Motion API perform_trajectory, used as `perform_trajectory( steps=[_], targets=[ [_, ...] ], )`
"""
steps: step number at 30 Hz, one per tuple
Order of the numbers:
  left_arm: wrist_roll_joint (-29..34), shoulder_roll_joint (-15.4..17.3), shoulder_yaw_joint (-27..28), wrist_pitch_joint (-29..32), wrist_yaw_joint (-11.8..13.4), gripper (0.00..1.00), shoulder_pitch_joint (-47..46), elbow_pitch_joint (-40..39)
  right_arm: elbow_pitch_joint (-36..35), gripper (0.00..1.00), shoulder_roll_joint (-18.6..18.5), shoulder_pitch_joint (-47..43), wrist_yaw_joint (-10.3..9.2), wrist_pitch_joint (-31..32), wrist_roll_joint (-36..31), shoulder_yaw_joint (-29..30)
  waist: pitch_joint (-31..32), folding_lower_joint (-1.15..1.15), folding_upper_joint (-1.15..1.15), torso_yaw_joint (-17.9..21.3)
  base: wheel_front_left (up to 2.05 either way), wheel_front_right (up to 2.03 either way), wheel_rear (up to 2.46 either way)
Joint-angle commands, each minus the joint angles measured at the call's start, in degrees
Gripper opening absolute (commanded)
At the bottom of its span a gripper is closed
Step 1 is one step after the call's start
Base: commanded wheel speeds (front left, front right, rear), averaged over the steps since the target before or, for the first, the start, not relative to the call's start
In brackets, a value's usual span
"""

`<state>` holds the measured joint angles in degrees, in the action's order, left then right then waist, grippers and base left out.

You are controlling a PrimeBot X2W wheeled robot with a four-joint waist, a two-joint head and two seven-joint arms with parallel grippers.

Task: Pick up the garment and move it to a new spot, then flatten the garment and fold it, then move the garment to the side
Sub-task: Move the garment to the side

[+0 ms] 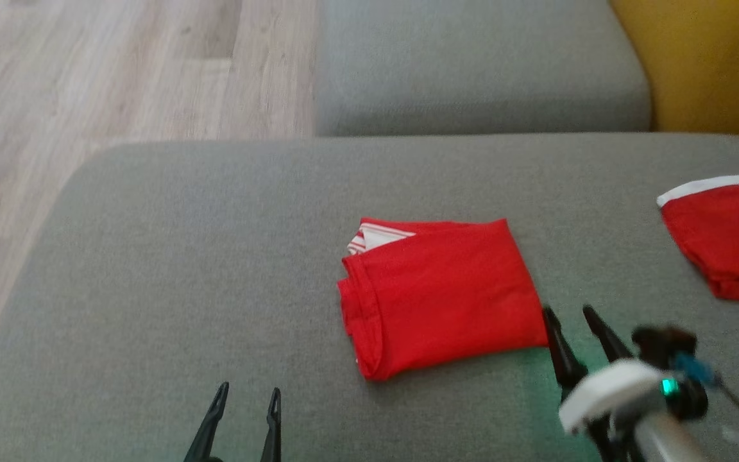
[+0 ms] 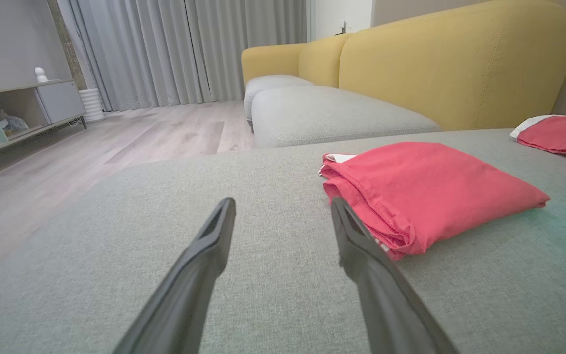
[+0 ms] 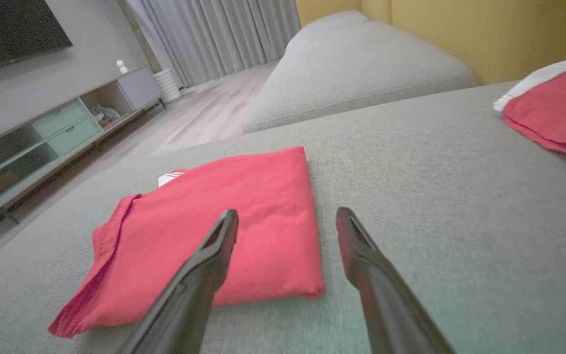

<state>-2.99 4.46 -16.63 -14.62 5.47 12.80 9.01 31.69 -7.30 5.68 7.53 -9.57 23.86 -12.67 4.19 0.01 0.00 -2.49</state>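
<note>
- Two grippers sit nearest in the head view. The left gripper (image 1: 249, 388) is at the bottom edge, fingers parted and empty, over bare grey cushion (image 1: 151, 256). The right gripper (image 1: 567, 309) is likewise spread with nothing between its fingers, its tips just beside the garment's near right corner.
- From the right wrist view, that gripper's left finger overlaps the garment's near edge; whether it touches the cloth I cannot tell.
- The folded red garment (image 1: 440, 295) lies as a rough rectangle mid-cushion, with a white striped piece peeking out at its far left corner.
- From low down, the left wrist view adds the stacked layers along the garment's left edge.
- A second red cloth (image 1: 729, 237) with a white band lies at the cushion's right edge, well apart.
- Beyond are another grey seat (image 1: 472, 64), a yellow sofa back (image 1: 709, 64) and a wooden floor (image 1: 119, 77).
- Farthest, the wrist views bring in grey curtains (image 2: 189, 49), a low cabinet (image 3: 42, 137) and a dark screen (image 3: 13, 29).
</note>
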Motion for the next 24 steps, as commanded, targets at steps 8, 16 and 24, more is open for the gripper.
perform_trajectory(
  steps=[8, 16, 24],
  targets=[
    [0.07, -0.56, 0.91, -0.38, -1.25, 1.0, -5.21, -1.17, 12.04, 1.0, -1.76, 15.73, -0.04, 3.86, 4.84, -4.4, -5.56, -0.01, 0.0, -2.48, 0.0, 0.0, 0.0],
    [-0.24, -0.86, 0.12, -0.38, -1.54, 1.0, -8.2, -2.46, 23.24, 0.89, -0.59, 22.08, -0.04, 2.21, 4.76, -3.66, -9.16, -0.01, 0.0, -4.15, 0.0, 0.0, 0.0],
    [-1.47, -0.95, 0.95, -0.38, -1.87, 1.0, -10.04, -3.57, 26.57, 0.0, -1.56, 26.93, -0.04, -1.0, 5.27, -7.56, -12.26, -0.01, 0.0, -3.87, 0.0, 0.0, 0.0]
  ],
)
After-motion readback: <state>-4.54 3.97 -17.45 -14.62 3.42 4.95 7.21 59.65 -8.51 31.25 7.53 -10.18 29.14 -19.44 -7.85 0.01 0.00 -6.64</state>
